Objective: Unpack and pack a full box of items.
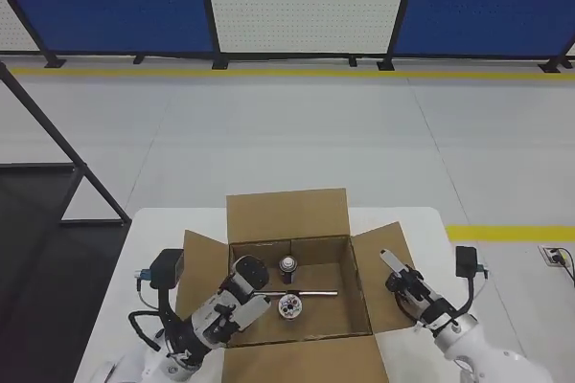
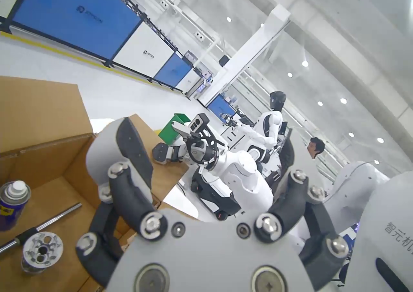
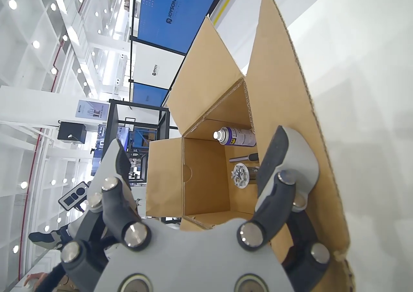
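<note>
Top cam sat above the arms, looking steeply down on the box point(image 1: 287, 215) on the white table point(image 1: 158, 239), mid-range. Left wrist cam rode close behind the left gripper point(image 1: 247, 278), at the box's left side, tilted up across it toward the hall. Right wrist cam rode behind the right gripper point(image 3: 199, 140), facing into the box from the opp. flap. All 3 shared the box interior: spray can point(image 1: 287, 266), rod point(image 1: 311, 293), metal hub point(image 1: 288, 305).
</note>
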Controlling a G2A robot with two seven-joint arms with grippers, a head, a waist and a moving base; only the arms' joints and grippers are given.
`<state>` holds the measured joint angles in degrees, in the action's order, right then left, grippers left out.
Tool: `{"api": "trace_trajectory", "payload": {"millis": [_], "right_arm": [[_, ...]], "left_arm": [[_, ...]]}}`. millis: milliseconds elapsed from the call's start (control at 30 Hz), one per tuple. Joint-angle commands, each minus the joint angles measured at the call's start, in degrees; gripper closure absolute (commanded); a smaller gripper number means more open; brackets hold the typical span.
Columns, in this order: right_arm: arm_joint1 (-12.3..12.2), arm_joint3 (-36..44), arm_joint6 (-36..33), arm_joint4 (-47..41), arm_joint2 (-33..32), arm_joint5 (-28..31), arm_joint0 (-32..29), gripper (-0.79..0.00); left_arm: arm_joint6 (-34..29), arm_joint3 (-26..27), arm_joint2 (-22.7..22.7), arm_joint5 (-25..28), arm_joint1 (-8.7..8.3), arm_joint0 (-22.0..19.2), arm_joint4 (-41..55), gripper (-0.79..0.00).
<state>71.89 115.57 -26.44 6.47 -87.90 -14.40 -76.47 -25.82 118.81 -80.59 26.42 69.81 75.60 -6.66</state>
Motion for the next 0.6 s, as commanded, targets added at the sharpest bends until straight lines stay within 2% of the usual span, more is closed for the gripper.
{"api": "trace_trajectory", "payload": {"millis": [0,300,567], "right_arm": [[0.0,-0.01,0.0,-0.02,0.0,0.08,-0.01,-0.785],[0.01,0.05,-0.24,0.08,0.58,0.57,-0.23,-0.785],[-0.3,-0.95,-0.47,0.67,-0.1,1.35,-1.17,-0.785]], "left_arm": [[-0.05,0.0,0.02,-0.03,0.0,-0.04,-0.02,-0.785],[0.99,0.27,0.12,0.04,0.07,0.31,1.02,-0.785],[13.55,3.47,-6.88,6.58,0.25,8.67,8.48,-0.785]]}}
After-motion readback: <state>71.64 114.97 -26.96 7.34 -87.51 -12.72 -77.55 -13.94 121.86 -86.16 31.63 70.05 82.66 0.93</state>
